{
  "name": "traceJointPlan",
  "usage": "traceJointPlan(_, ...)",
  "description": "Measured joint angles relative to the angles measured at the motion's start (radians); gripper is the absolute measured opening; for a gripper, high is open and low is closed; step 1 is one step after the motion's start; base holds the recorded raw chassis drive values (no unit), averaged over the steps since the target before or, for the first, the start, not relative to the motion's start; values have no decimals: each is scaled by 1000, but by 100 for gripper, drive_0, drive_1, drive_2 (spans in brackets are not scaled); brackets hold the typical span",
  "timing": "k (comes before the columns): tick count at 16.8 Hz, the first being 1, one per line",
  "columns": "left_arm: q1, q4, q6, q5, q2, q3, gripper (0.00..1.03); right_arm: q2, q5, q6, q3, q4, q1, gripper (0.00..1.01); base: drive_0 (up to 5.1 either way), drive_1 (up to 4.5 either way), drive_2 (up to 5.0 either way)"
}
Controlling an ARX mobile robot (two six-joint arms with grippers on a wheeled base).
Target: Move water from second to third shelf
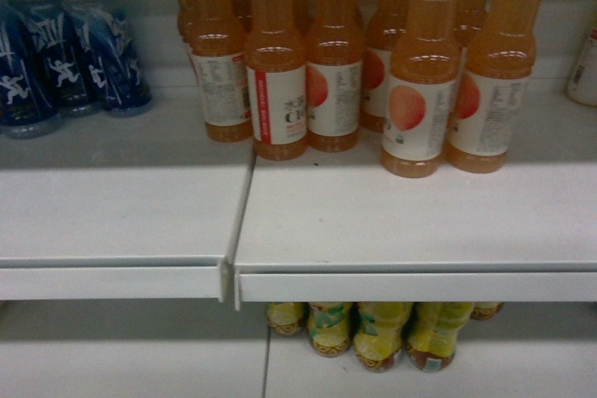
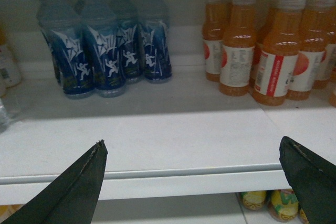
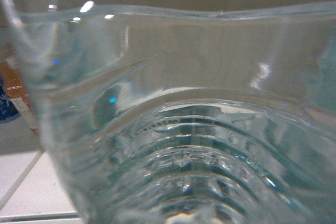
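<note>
The water (image 3: 178,129) fills nearly the whole right wrist view, a clear ribbed bottle pressed close to the camera. The right gripper's fingers are hidden there, so whether it grips the bottle cannot be told. In the left wrist view, the left gripper (image 2: 202,174) is spread wide, its dark fingers (image 2: 79,187) at the lower corners of the frame, holding nothing. Above them, on the shelf (image 1: 373,221), blue bottles (image 2: 105,59) stand upper left and orange bottles (image 1: 373,62) upper right. Yellow bottles (image 1: 382,333) show below the shelf edge.
</note>
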Motion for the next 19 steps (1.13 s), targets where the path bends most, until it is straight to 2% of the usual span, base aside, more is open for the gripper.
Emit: traceJointPlan(19, 0, 2, 0, 0, 0, 0, 98, 0, -4, 0, 0, 3, 0, 41, -508, 238, 238)
